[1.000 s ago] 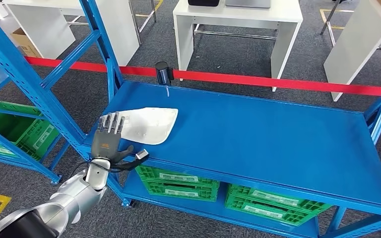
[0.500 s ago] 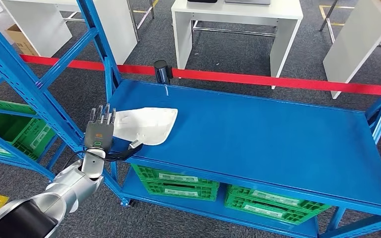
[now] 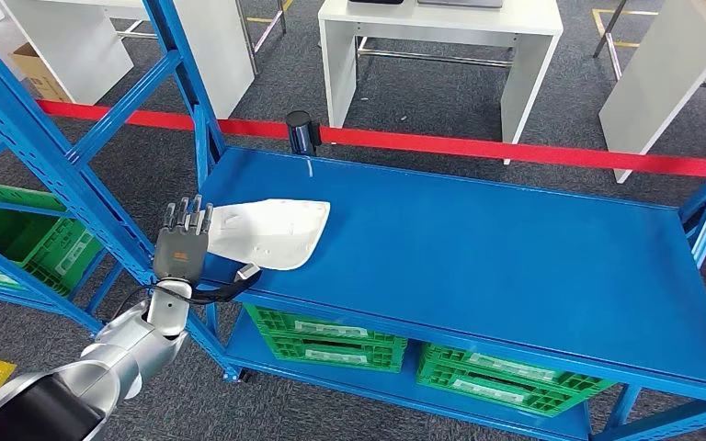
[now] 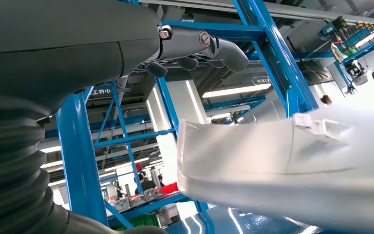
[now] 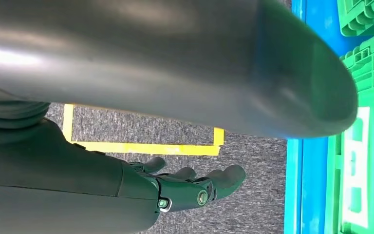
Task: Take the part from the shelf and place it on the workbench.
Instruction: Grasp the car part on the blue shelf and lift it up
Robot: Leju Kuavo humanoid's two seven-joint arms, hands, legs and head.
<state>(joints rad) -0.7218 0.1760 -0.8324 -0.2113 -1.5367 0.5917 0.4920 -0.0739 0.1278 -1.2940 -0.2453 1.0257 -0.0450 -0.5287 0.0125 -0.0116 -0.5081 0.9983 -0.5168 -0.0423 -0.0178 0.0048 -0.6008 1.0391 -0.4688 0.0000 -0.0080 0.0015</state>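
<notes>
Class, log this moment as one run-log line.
left hand: open, at white part's edge | part: on blue shelf | right hand: hanging, holds nothing

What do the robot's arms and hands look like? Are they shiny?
Yes, a bit! In the head view the left arm is shiny silver, turning black nearer the body. The left hand is dark grey with lighter fingers and a small orange mark on its back. A thin black cable loops at the wrist. The right hand is dark grey too, with a ribbed cover behind it.

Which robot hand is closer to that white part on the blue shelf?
The left robot hand, raised right beside the white part at the blue shelf edge. The right robot hand hangs low over the floor.
</notes>
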